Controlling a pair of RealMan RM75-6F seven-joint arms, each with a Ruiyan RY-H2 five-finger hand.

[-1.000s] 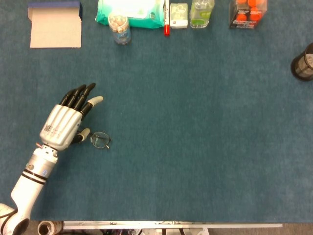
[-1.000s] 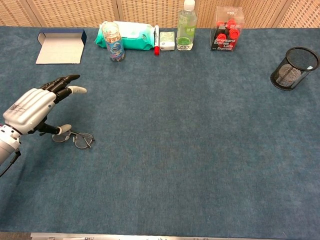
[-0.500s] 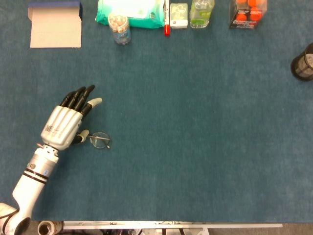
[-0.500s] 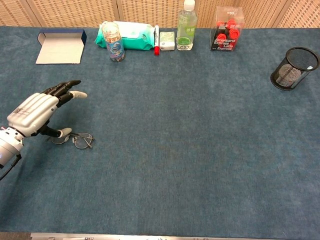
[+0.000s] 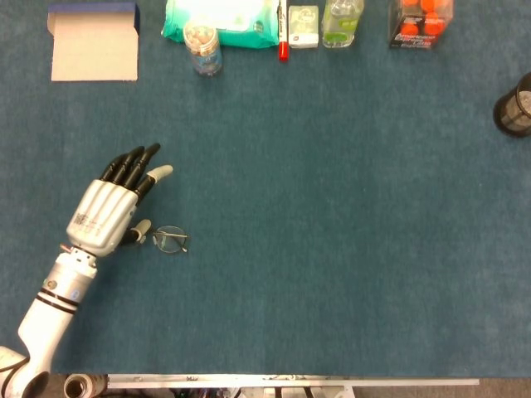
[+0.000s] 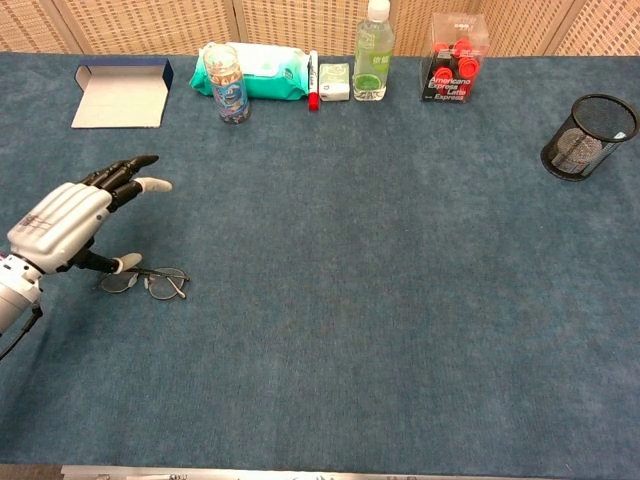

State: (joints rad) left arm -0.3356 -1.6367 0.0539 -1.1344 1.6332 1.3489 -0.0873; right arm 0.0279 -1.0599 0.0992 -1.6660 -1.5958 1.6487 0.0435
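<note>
Now glasses [image 5: 170, 240] slightly shifted.

The left hand [image 5: 108, 212] has a silver ribbed metal back, black fingers and pale fingertip pads. Its white cylindrical forearm [image 5: 51, 311] carries black bands at the wrist.

Lab test bench, staged tabletop. Blue felt cover [image 6: 400, 300] over the table, woven screen panels [image 6: 300, 20] behind. Props lined along the far edge: wipes [image 6: 262, 70], bottle [image 6: 371, 50], marker [image 6: 313, 80], mesh cup [image 6: 588, 136].
</note>
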